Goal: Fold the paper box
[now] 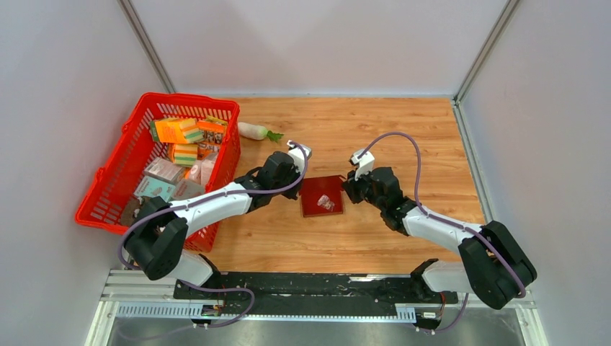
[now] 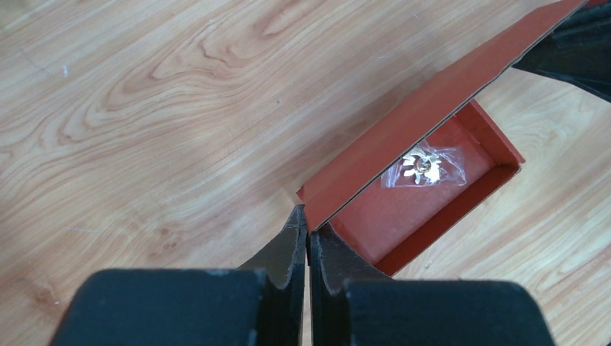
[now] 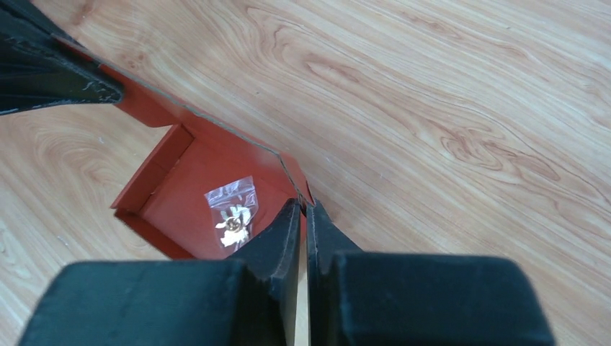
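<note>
The paper box (image 1: 322,196) is a dark red shallow cardboard tray lying on the wooden table between both arms. Its long lid flap (image 2: 432,94) stands raised along the far side. A small clear bag (image 2: 425,167) with a silver piece lies on the box floor (image 3: 180,194). My left gripper (image 2: 308,222) is shut on the flap's left corner; from above it (image 1: 302,186) sits at the box's left edge. My right gripper (image 3: 303,207) is shut on the flap's other corner, at the box's right edge (image 1: 345,189).
A large red mesh basket (image 1: 191,98) with orange packets and small cartons stands at the left, close to the left arm. A white radish (image 1: 253,130) lies just right of it on the table. Grey walls close in the left, back and right sides.
</note>
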{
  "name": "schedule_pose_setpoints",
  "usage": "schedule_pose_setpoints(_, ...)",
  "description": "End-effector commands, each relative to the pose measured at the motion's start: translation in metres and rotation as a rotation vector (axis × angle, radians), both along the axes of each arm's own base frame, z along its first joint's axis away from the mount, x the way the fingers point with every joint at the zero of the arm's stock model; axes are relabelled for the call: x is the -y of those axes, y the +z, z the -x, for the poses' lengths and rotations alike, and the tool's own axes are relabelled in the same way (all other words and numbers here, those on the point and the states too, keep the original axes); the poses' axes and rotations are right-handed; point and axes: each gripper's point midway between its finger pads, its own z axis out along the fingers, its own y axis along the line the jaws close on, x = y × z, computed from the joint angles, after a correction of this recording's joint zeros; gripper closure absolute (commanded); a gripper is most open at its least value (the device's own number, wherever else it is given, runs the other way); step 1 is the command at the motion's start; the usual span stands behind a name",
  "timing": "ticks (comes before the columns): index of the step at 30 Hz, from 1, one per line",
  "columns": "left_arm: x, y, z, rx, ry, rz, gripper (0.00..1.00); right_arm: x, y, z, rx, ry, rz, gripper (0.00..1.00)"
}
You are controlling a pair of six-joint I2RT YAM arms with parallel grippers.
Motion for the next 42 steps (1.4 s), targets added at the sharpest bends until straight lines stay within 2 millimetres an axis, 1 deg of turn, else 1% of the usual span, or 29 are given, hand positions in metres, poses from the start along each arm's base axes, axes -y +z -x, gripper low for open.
schedule_pose_setpoints(1,0.004,0.022,-0.016,0.059,0.043,0.025,0.96,-0.022,0.036,-0.002,0.058,0.051,-0.12,0.94)
schedule_pose_setpoints(3,0.002,0.024,-0.017,0.069,0.056,0.024,0.98,-0.028,0.039,0.002,0.056,0.071,-0.137,0.97)
schedule_pose_setpoints(6,0.0,0.026,-0.018,0.072,0.055,0.011,0.99,-0.028,0.04,0.002,0.058,0.068,-0.133,0.99)
schedule_pose_setpoints(9,-0.001,0.029,-0.02,0.074,0.076,0.012,1.0,-0.035,0.046,0.003,0.043,0.079,-0.166,1.0)
schedule_pose_setpoints(11,-0.001,0.03,-0.022,0.068,0.105,0.029,1.0,-0.037,0.046,-0.002,0.009,0.03,-0.205,1.0)
schedule_pose_setpoints(13,-0.006,0.029,-0.026,0.066,0.157,0.027,1.0,-0.041,0.047,-0.002,-0.003,0.011,-0.243,1.0)
schedule_pose_setpoints(14,-0.007,0.027,-0.026,0.049,0.194,0.041,1.0,-0.037,0.045,-0.005,-0.008,-0.046,-0.257,1.0)
schedule_pose_setpoints(16,-0.013,0.024,-0.029,0.047,0.254,0.043,1.0,-0.039,0.048,-0.004,0.001,-0.078,-0.275,1.0)
schedule_pose_setpoints(17,-0.012,0.022,-0.028,0.033,0.28,0.061,1.0,-0.032,0.048,-0.01,0.014,-0.148,-0.276,1.0)
schedule_pose_setpoints(19,-0.013,0.02,-0.03,0.033,0.311,0.078,1.0,-0.032,0.049,-0.009,0.02,-0.171,-0.281,1.0)
schedule_pose_setpoints(20,-0.01,0.022,-0.032,0.038,0.32,0.101,1.0,-0.029,0.049,-0.013,0.026,-0.21,-0.28,1.0)
schedule_pose_setpoints(23,-0.006,0.023,-0.032,0.061,0.338,0.1,1.0,-0.029,0.048,-0.014,0.033,-0.259,-0.268,1.0)
schedule_pose_setpoints(24,-0.007,0.024,-0.033,0.076,0.351,0.092,1.0,-0.033,0.051,-0.014,0.031,-0.261,-0.27,1.0)
schedule_pose_setpoints(25,-0.002,0.026,-0.031,0.085,0.346,0.092,1.0,-0.034,0.048,-0.014,0.024,-0.264,-0.262,1.0)
schedule_pose_setpoints(26,-0.002,0.026,-0.031,0.094,0.347,0.088,1.0,-0.034,0.048,-0.015,0.025,-0.28,-0.255,1.0)
schedule_pose_setpoints(27,-0.001,0.026,-0.031,0.103,0.354,0.085,1.0,-0.038,0.045,-0.012,0.019,-0.28,-0.248,1.0)
schedule_pose_setpoints(28,-0.001,0.023,-0.029,0.1,0.352,0.076,1.0,-0.039,0.042,-0.013,0.015,-0.293,-0.243,1.0)
schedule_pose_setpoints(29,0.003,0.026,-0.03,0.114,0.354,0.1,1.0,-0.037,0.041,-0.014,0.018,-0.318,-0.241,1.0)
schedule_pose_setpoints(30,0.004,0.025,-0.03,0.117,0.356,0.103,1.0,-0.039,0.04,-0.011,0.015,-0.324,-0.236,1.0)
schedule_pose_setpoints(31,0.003,0.019,-0.028,0.113,0.356,0.1,1.0,-0.038,0.039,-0.011,0.014,-0.335,-0.239,1.0)
schedule_pose_setpoints(32,0.005,0.019,-0.027,0.115,0.354,0.109,1.0,-0.038,0.039,-0.012,0.021,-0.347,-0.235,1.0)
schedule_pose_setpoints(34,0.005,0.012,-0.025,0.106,0.354,0.099,1.0,-0.042,0.034,-0.008,0.018,-0.34,-0.209,1.0)
schedule_pose_setpoints(36,0.008,0.01,-0.023,0.107,0.348,0.099,1.0,-0.046,0.026,-0.005,0.014,-0.335,-0.176,1.0)
schedule_pose_setpoints(37,0.006,0.005,-0.021,0.103,0.35,0.092,1.0,-0.047,0.024,-0.003,0.013,-0.335,-0.169,1.0)
schedule_pose_setpoints(38,0.007,0.005,-0.02,0.108,0.349,0.102,1.0,-0.047,0.021,-0.002,0.011,-0.342,-0.166,1.0)
schedule_pose_setpoints(39,0.008,0.003,-0.019,0.11,0.349,0.106,1.0,-0.051,0.017,0.001,0.007,-0.333,-0.161,1.0)
schedule_pose_setpoints(40,0.006,-0.002,-0.016,0.105,0.349,0.102,1.0,-0.053,0.017,0.002,0.009,-0.332,-0.16,1.0)
schedule_pose_setpoints(42,0.007,-0.003,-0.014,0.107,0.347,0.111,1.0,-0.057,0.014,0.005,0.012,-0.341,-0.15,1.0)
